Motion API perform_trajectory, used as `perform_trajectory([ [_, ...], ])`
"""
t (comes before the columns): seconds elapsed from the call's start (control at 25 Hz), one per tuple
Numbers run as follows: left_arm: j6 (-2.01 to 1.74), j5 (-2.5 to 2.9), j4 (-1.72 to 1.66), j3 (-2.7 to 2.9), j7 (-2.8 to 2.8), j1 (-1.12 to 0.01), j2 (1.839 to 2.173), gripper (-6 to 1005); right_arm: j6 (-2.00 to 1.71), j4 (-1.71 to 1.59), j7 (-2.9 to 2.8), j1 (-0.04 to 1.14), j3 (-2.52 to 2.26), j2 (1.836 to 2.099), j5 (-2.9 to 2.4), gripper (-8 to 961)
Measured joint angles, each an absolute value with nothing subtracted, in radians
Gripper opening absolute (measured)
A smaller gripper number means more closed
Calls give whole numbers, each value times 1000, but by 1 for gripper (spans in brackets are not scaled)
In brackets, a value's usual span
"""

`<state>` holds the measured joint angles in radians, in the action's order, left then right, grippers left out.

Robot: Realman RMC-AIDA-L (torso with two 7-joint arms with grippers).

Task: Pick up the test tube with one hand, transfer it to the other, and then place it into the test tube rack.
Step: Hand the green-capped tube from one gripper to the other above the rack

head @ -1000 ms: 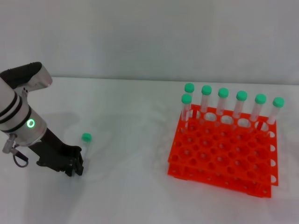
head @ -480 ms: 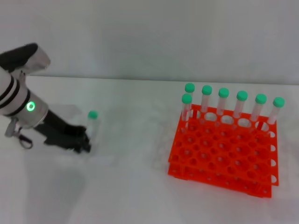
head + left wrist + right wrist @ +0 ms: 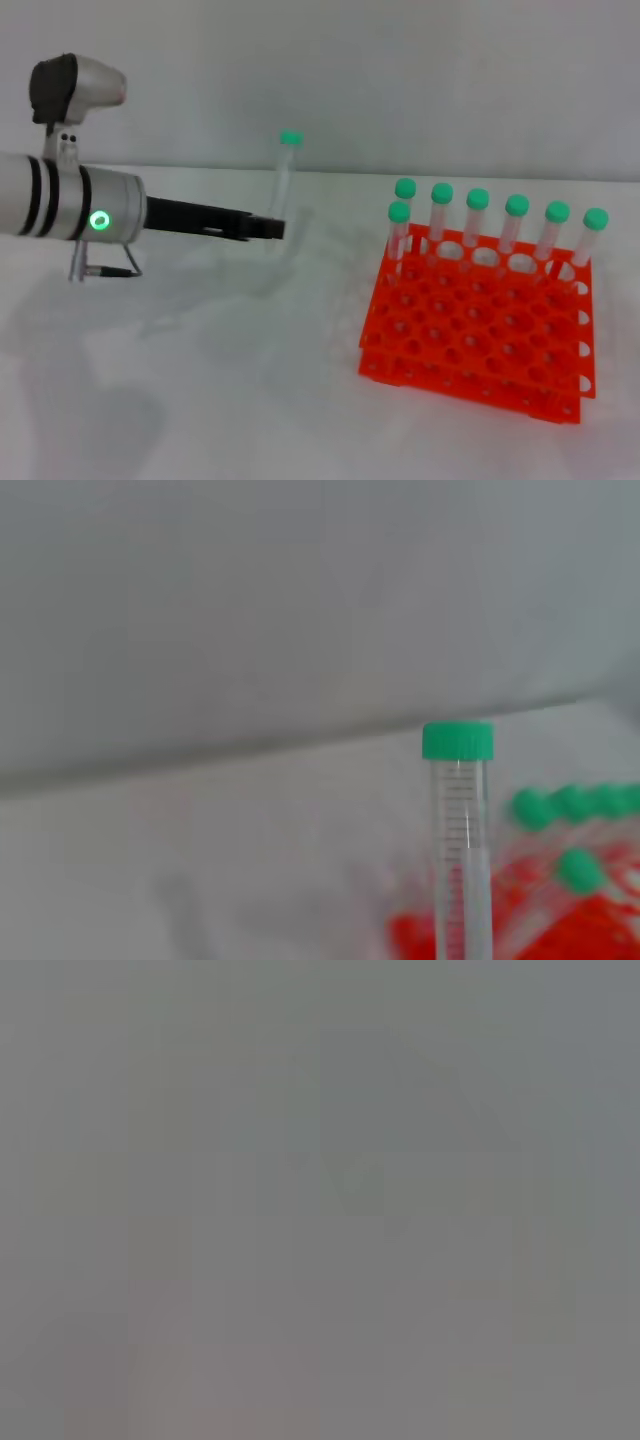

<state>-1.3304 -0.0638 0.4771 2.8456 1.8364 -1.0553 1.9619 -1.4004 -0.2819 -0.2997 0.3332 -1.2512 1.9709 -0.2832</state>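
Right now I have the left gripper [image 3: 268,229] stretched out level above the white table [image 3: 200,400], reaching from the left side toward the middle of the scene. Its black fingers are clamped on the lower end of the test tube [image 3: 283,185], which stands nearly upright in the air, its green cap on top and leaning slightly toward the rack side. The tube is clear of the table surface. Behind the fingers I see the silver wrist [image 3: 70,205] with its black rings and a lit green light.

From the left wrist camera the tube [image 3: 458,850] rises straight up, its printed graduations legible along the clear wall, and the orange rack shows blurred beyond it.

The test tube rack [image 3: 480,325] sits on the table to the right, well apart from the held tube. Seven other green-capped tubes [image 3: 478,218] stand in it: six along the far row and one just in front of that row at its left end. The remaining holes that I can see are open.

The right gripper appears in none of my views; the right wrist camera gives me only a flat grey field with nothing I can identify.
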Motion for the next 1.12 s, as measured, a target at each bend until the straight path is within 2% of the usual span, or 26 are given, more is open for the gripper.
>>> perform_trajectory([
  [0.16,-1444,-266,481,2845,1504,-972,1995,199,-1393,-391,-513,315,-1303,1919,-451,855],
  [0.28,-1557,-386,482,2846,1280,-899,2018,199,-1402,-477,-678,324,-1303,1891,-631,855],
  [0.48,-1661,-468,483,2846,1042,-807,2062,200,-1397,-605,-919,374,-1299,1879,-843,855],
  [0.68,-1676,-469,457,2845,965,-767,2076,200,-1400,-631,-1067,472,-1305,1898,-992,854],
  [0.88,-1702,-472,447,2845,927,-751,2077,200,-1402,-631,-1161,574,-1307,1950,-1164,854],
  [1.12,-1716,-465,443,2844,896,-747,2077,199,-1412,-625,-1211,631,-1319,1992,-1251,853],
])
